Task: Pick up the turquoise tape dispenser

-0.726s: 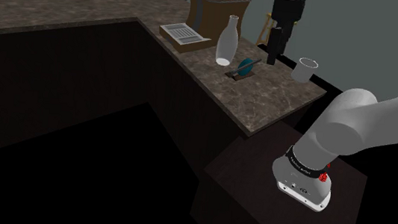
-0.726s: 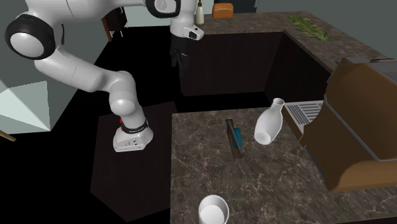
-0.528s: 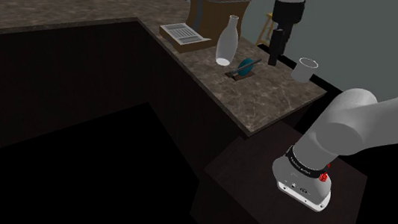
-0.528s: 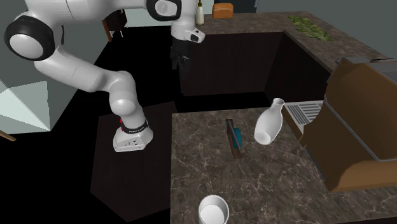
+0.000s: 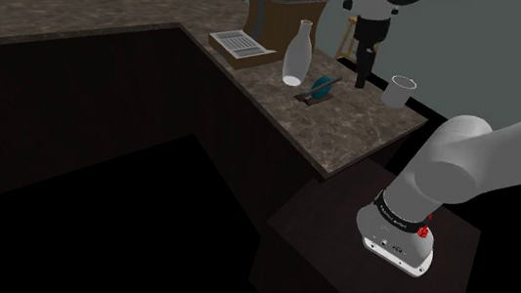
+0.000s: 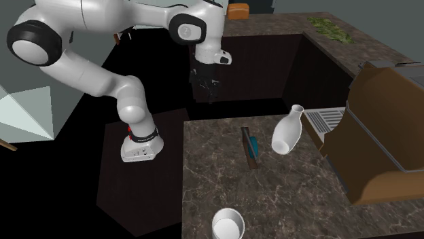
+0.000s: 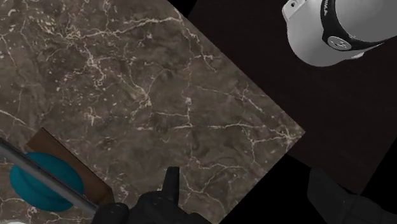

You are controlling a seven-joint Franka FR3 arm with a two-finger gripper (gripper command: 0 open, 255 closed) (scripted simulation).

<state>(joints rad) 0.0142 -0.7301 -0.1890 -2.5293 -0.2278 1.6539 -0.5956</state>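
Hovering open-fingered over a corner of the desk [image 6: 224, 173], your hand [image 6: 206, 97] grips nothing. The turquoise tape dispenser [image 6: 252, 146] lies untouched on the desk beside a white vase [image 6: 286, 133]; approach, grasp and lift remain.

In the shoulder view, a dark brown, pale-veined stone counter [image 5: 354, 120] carries a white narrow-necked vase [image 5: 298, 54], standing upright. At the vase's nine o'clock a grey ribbed tray [image 5: 237, 43] lies flat, close against a tall brown box [image 5: 287, 6] that rises near the vase's twelve o'clock. A white cup [image 5: 400, 89] sits upright between three and four o'clock, well apart from the vase, near the counter's end. In the second exterior view, green leaves [image 6: 331, 30] lie on the far counter at the vase's one o'clock.
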